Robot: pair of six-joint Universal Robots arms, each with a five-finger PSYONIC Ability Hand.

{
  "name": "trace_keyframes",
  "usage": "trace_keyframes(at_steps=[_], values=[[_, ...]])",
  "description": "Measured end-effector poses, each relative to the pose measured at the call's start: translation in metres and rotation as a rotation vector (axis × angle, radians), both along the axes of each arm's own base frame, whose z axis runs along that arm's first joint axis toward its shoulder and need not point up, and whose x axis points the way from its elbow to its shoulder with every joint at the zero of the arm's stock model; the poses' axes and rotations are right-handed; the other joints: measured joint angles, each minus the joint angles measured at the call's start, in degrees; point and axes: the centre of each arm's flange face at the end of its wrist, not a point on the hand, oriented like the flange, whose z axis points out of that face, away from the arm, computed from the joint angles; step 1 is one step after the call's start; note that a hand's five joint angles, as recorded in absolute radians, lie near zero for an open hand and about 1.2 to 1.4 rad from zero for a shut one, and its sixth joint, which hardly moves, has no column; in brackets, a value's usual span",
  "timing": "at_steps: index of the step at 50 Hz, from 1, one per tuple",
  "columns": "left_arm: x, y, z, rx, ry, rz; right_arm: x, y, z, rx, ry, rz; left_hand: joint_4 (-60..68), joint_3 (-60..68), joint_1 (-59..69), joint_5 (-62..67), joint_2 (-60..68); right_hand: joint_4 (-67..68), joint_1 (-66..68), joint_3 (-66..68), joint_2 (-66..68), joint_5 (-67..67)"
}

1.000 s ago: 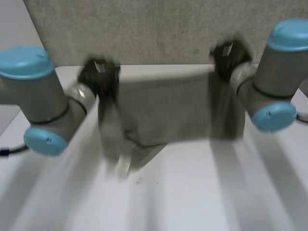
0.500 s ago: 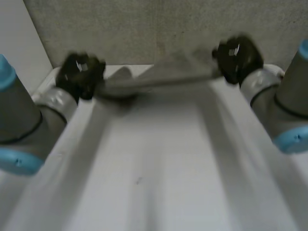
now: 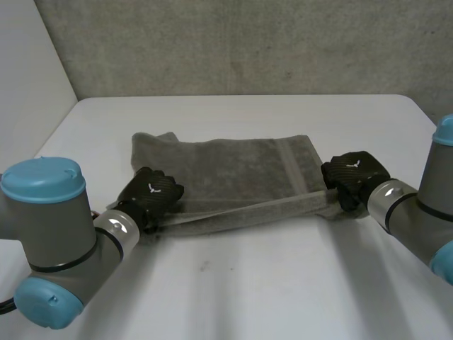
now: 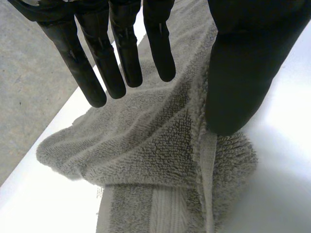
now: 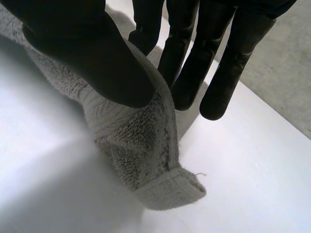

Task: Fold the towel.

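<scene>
Head view: the grey towel [image 3: 241, 173] lies on the white table [image 3: 283, 283] with its long axis running from the robot's left to its right, short ends pointing at the two arms. Its far left corner is rumpled. Along the near edge a narrow band of cloth stands slightly raised and stretched between the hands. The left hand [image 3: 152, 195] sits on the near left corner, the right hand [image 3: 354, 176] on the near right corner. Both are seen from the back here, so their fingers are hidden.

Left wrist view: the left hand [image 4: 243, 63] has its thumb set on the hem of the towel [image 4: 146, 160], with its straight, spread fingers [image 4: 121, 53] over the other side of a raised fold, the cloth not nipped between them. The corner bunches just past the thumb.

Right wrist view: the right hand [image 5: 87, 53] pinches the towel [image 5: 141, 145] between its thumb and straight fingers [image 5: 233, 63]. The hem runs up between the thumb and the fingers, and the free corner droops to the table.

A grey wall [image 3: 248, 42] stands behind the table.
</scene>
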Motion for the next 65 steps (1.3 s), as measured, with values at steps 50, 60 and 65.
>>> trace_keyframes(at_steps=[50,60,65], values=[[0.078,-0.043,-0.021,0.277,0.174,0.175,-0.032,-0.036,-0.018,0.008,-0.069,-0.132,-2.21,-2.21,-2.53,-2.37,-2.25,0.00,0.00,0.00,0.00,0.06],[0.075,-0.052,-0.027,0.266,0.174,0.168,-0.030,-0.035,-0.020,0.011,-0.067,-0.127,-1.84,-1.96,-2.24,-2.10,-1.98,0.00,0.00,0.00,0.00,0.06],[0.072,-0.056,-0.029,0.262,0.173,0.161,-0.030,-0.034,-0.020,0.012,-0.065,-0.125,-1.16,-1.16,-1.46,-1.41,-1.20,0.00,0.00,0.00,0.00,0.06]])
